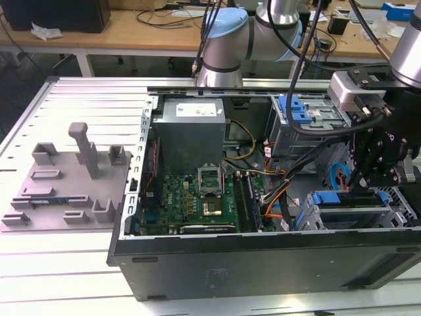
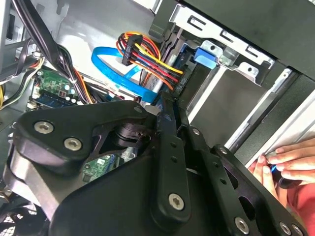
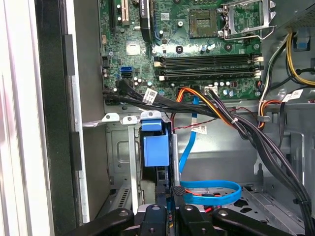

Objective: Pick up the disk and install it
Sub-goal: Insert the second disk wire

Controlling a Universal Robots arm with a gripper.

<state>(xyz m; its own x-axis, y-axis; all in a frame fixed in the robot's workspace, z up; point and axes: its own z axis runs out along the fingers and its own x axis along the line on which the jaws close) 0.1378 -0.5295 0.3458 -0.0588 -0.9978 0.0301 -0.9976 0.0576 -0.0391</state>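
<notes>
A: How far along is it?

B: Well along, I'd judge. The disk [image 3: 153, 150], with its blue frame, sits edge-on in the drive cage [image 3: 130, 147] at the corner of the open computer case [image 1: 263, 260]. The claw [image 3: 167, 194] is right behind it, fingers close together around its rear edge; whether they truly clamp it, I cannot tell.

A: What's left?

B: Seating it fully, it seems; the blue end looks near the cage mouth.

A: Anything in the way?

B: A blue ribbon cable [image 3: 211, 191] loops just beside the claw, and a black cable bundle [image 3: 246, 128] crosses nearby above the circuit board [image 3: 197, 49]. A person's hands hold a small thing beyond the case edge. A grey tray [image 1: 66, 184] lies on the counter [image 1: 52, 276].
</notes>
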